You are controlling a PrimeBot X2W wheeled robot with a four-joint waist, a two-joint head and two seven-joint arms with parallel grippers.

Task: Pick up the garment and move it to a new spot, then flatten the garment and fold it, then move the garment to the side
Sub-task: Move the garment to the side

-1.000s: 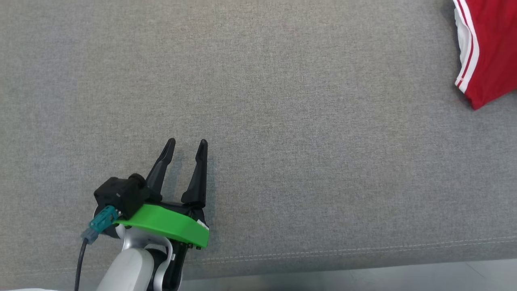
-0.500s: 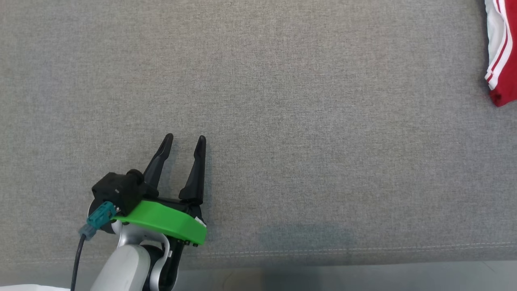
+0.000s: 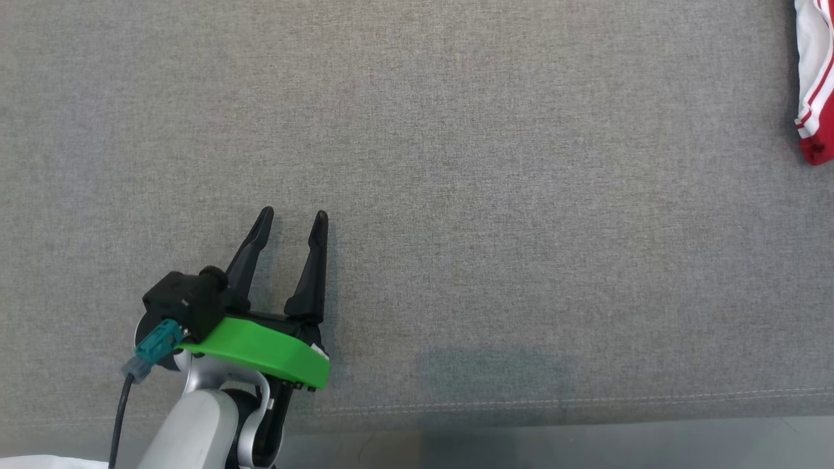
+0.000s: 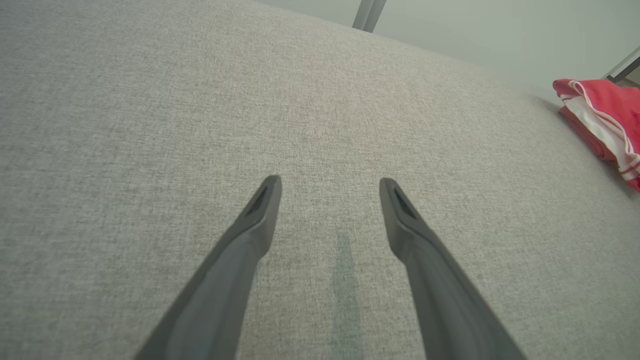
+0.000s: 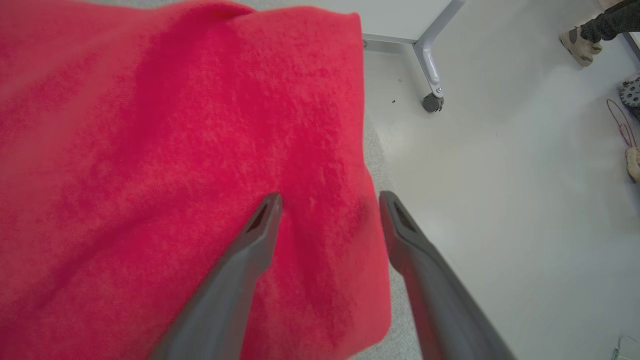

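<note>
Right gripper [image 5: 330,200], fingers spread and empty, hovers over the red garment [image 5: 150,150] at frame right; seemingly folded and sidelined, little remains

The grey fabric-covered counter [image 3: 456,195] offers open cloth across its middle and left, from near edge to far edge, and a tool could pass there freely. At the near left the left tool [image 3: 293,213] stands over it, fingers spread, with bare fabric between and ahead of them. The red garment with white stripes [image 3: 814,98] blocks the far right corner. The right tool [image 5: 330,197] hangs close over that garment's right border, jaws apart. Past the counter's right edge lies pale floor [image 5: 500,225], interrupted by a grey metal caster leg [image 5: 431,95] and, farther off, a person's shoe [image 5: 575,39].
</note>
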